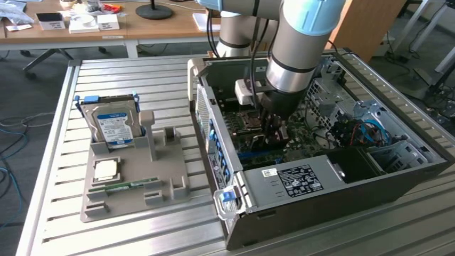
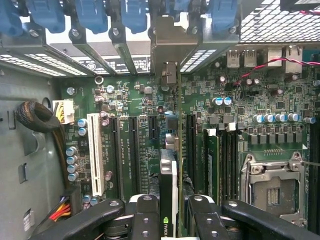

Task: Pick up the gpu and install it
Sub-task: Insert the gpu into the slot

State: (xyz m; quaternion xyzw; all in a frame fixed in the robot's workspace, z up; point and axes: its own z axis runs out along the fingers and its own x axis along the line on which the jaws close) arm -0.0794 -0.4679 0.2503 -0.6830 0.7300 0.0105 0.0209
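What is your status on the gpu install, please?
Gripper inside the computer case, fingers shut on the gpu. Card held edge-on at the motherboard slots, bracket at the rear panel. Nothing seen blocking it.

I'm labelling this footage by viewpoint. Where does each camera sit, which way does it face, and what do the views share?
Exterior view: high and off the arm, looking down at the open computer case on the slatted table; the arm reaches down into the case.
Wrist view: on the wrist, facing the motherboard; the gripper is closed on the gpu, seen edge-on.
Shared: both show the motherboard and the gripper inside the case.
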